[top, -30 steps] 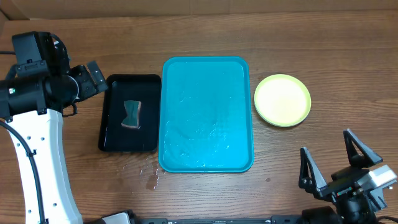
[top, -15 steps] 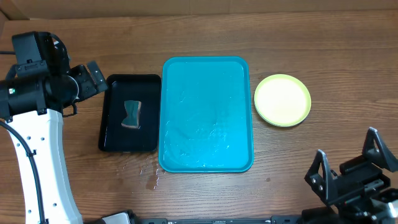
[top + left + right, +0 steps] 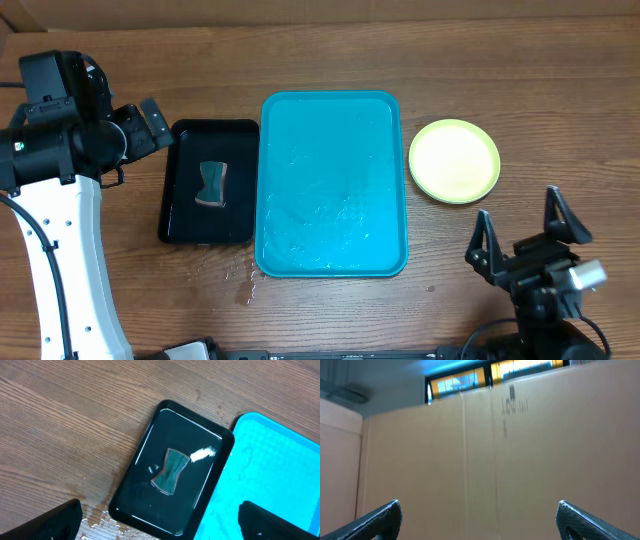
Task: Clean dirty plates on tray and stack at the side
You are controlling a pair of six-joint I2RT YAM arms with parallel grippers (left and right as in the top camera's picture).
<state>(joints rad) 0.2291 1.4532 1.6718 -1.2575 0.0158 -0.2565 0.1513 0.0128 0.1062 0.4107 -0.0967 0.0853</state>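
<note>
The bright cyan tray (image 3: 332,182) lies mid-table, wet and with nothing on it; its left part shows in the left wrist view as the tray (image 3: 272,467). A pale yellow-green plate (image 3: 454,160) rests on the wood to the tray's right; whether others lie beneath it I cannot tell. My left gripper (image 3: 152,124) hovers open left of the black tray, nothing between its fingers (image 3: 56,521). My right gripper (image 3: 520,232) stands open and empty near the front right, below the plate. In the right wrist view its fingertips (image 3: 380,517) frame only a cardboard wall.
A small black tray (image 3: 208,182) with a dark teal sponge (image 3: 212,185) sits against the cyan tray's left side, also seen as the black tray (image 3: 150,500) and sponge (image 3: 169,471). Water drops (image 3: 242,282) lie on the wood near the front. A cardboard wall (image 3: 485,450) stands behind.
My right arm swung toward the front right edge, then came back left and a little forward, still open. The left arm, trays and plate have not moved.
</note>
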